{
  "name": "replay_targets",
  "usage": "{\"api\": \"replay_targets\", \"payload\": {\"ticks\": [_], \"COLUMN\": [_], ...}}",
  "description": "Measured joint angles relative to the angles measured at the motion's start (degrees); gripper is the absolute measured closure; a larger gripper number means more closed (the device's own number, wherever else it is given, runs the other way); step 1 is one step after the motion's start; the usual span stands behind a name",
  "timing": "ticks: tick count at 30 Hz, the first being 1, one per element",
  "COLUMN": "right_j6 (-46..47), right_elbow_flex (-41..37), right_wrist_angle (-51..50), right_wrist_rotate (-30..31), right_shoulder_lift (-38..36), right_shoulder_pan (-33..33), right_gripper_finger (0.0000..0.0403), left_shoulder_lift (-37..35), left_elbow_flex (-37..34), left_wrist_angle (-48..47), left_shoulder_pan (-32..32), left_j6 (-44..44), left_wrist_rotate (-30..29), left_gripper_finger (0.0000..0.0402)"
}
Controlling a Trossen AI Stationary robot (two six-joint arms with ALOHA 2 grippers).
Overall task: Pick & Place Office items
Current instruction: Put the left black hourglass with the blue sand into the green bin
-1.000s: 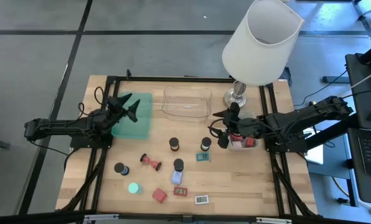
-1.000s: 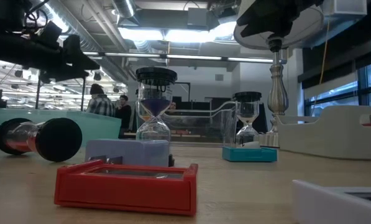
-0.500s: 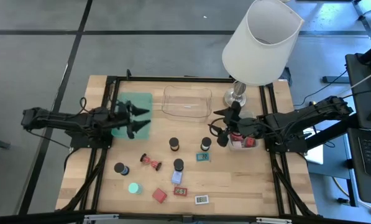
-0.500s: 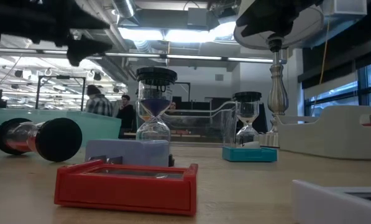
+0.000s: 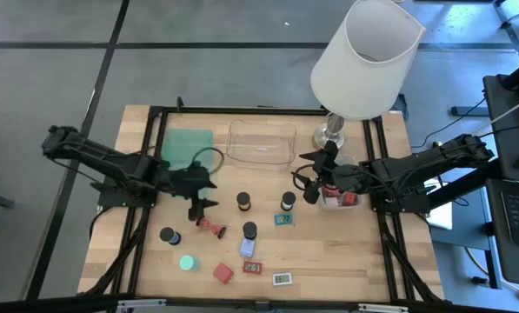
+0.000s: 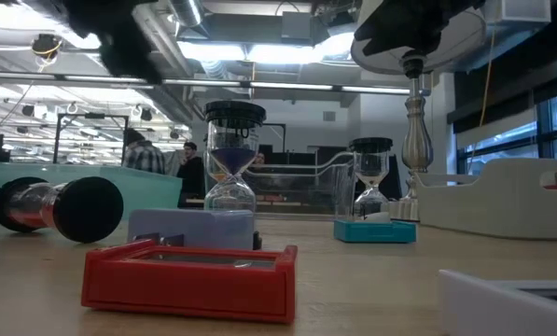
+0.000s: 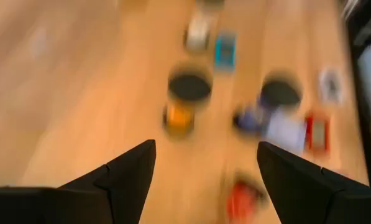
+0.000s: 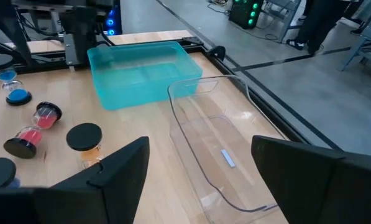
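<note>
Left claw (image 5: 199, 203) now just above toppled red hourglass (image 5: 211, 227).

Five hourglass timers with black caps: four upright (image 5: 243, 202) (image 5: 287, 203) (image 5: 249, 231) (image 5: 168, 236) (image 5: 332, 196), one red-sand timer lying on its side (image 5: 211, 227). One green disc (image 5: 187, 262), one red block (image 5: 222, 273), one pale blue block (image 5: 247, 248), three small flat labelled rectangles (image 5: 283, 219) (image 5: 254, 268) (image 5: 282, 279). Three trays: green (image 5: 189, 143), clear (image 5: 261, 142), grey (image 5: 347, 203); one lamp (image 5: 363, 61); two arms, each with one gripper (image 5: 202, 207) (image 5: 315, 178).
</note>
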Motion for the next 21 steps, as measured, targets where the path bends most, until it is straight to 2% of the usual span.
{"api": "replay_targets", "payload": {"ticks": [4,7,14,21], "right_j6": [0.0,-0.7,-1.8,-2.0], "right_elbow_flex": [0.0,0.0,0.0,0.0], "right_wrist_angle": [-0.3,-0.3,-0.3,-0.3], "right_wrist_rotate": [-0.3,-0.4,-0.4,-0.4], "right_shoulder_lift": [0.0,0.0,0.0,0.0], "right_shoulder_pan": [0.0,0.0,0.0,0.0], "right_gripper_finger": [0.0117,0.0117,0.0117,0.0117], "left_shoulder_lift": [5.1,7.5,10.8,14.4], "left_elbow_flex": [8.9,12.6,13.3,13.3], "left_wrist_angle": [-19.3,-27.7,-34.0,-35.9], "left_shoulder_pan": [-2.3,-4.8,-11.0,-17.9], "left_j6": [-13.0,-22.5,-45.1,-57.6], "left_wrist_rotate": [5.4,8.7,17.9,18.4], "left_gripper_finger": [0.0123,0.0123,0.0123,0.0123]}}
